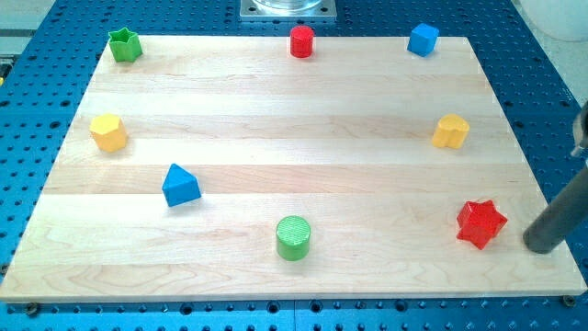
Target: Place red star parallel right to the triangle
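1. My tip [540, 246] sits at the lower right of the frame, on the wooden board [276, 184] near its right edge. The dark rod rises from it up and to the right, slanting toward the frame's right border, where its upper part blurs out of view.
2. There is no gripper on this arm, so nothing opens or closes; the rod simply ends in a blunt dark tip that holds nothing.
3. The red star [481, 223] lies just to the left of my tip, near it with a narrow strip of board showing between them. I cannot tell for sure whether they touch, but they look slightly apart.
4. The green cylinder [293, 238] stands at the lower middle of the frame, well apart from the star.
5. The blue triangle [180, 186] rests at the left of centre, slightly higher in the frame than the green cylinder and far to the left of the red star.
6. At mid-height a yellow block [108, 132], roughly hexagonal, sits near the left edge, and another yellow block [451, 131] with a rounded shape sits near the right edge.
7. Along the top edge, from left to right, are a green star [124, 45], a red cylinder [301, 41] and a blue cube [423, 39].
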You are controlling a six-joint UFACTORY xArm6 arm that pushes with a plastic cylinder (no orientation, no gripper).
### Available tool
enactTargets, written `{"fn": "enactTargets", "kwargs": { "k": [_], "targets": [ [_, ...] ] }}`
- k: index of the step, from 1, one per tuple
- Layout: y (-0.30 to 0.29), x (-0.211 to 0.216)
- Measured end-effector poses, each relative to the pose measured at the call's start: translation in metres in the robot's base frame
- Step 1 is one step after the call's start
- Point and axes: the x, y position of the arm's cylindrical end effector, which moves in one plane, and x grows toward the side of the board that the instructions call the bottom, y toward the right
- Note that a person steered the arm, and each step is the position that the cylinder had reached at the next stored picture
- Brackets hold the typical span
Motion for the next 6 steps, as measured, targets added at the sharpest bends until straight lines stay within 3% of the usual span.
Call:
{"fn": "enactTargets", "kwargs": {
  "k": [1,2,5,6],
  "targets": [
    [-0.019,-0.021],
    [-0.016,0.008],
    [-0.134,-0.041],
    [-0.106,-0.042]
  ]
}}
